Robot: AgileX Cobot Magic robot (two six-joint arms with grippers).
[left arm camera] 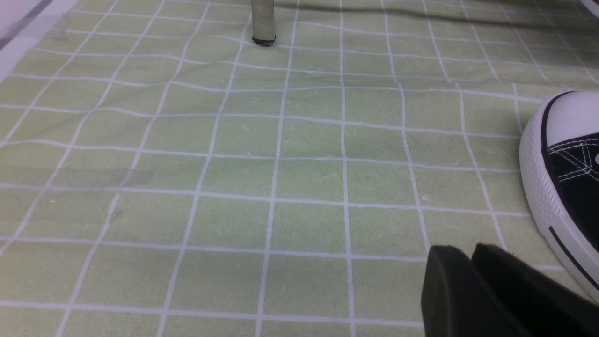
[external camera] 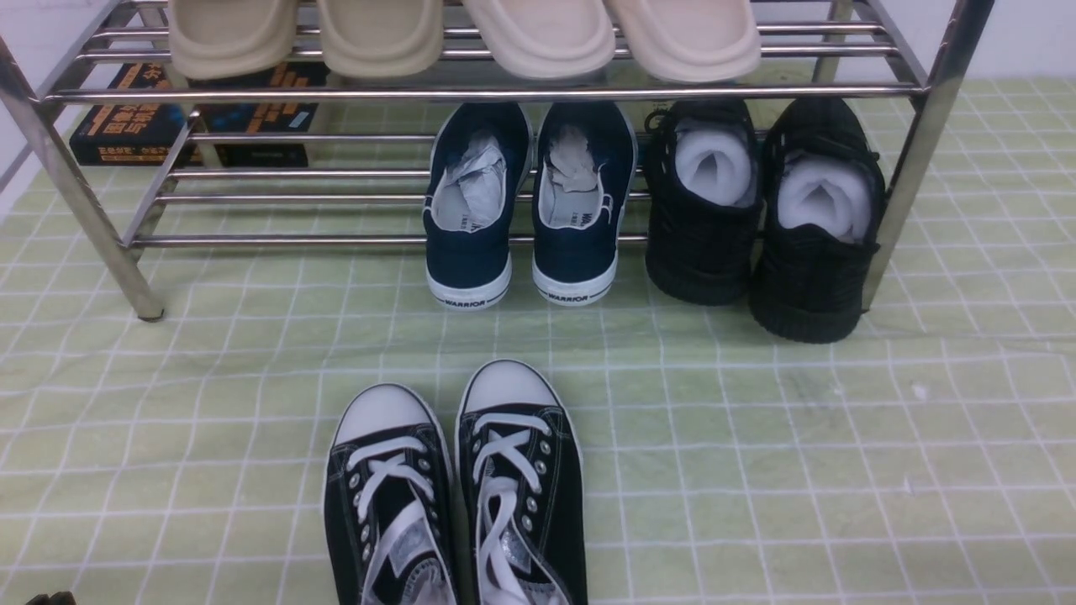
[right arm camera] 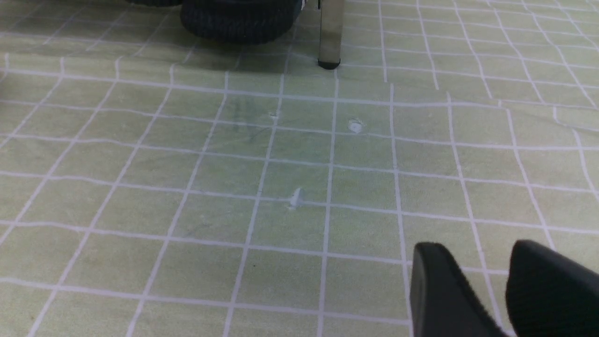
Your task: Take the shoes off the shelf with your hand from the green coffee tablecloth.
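Observation:
The pair of black canvas sneakers (external camera: 454,496) with white laces and toe caps stands on the green checked tablecloth (external camera: 799,437), in front of the chrome shelf (external camera: 504,92), toes toward it. One sneaker's toe (left arm camera: 561,140) shows in the left wrist view, just beside my left gripper (left arm camera: 465,250), which is shut and empty, low over the cloth. My right gripper (right arm camera: 479,252) is open and empty over bare cloth (right arm camera: 299,187), well short of the shelf's leg (right arm camera: 330,32). Neither arm shows clearly in the front view.
On the lower tier sit navy WARRIOR slip-ons (external camera: 525,202) and all-black knit shoes (external camera: 765,210); its left part holds no shoes. Beige slippers (external camera: 462,34) lie on the upper tier. Books (external camera: 193,118) lie behind the shelf. A shelf leg (left arm camera: 263,23) stands far ahead of my left gripper.

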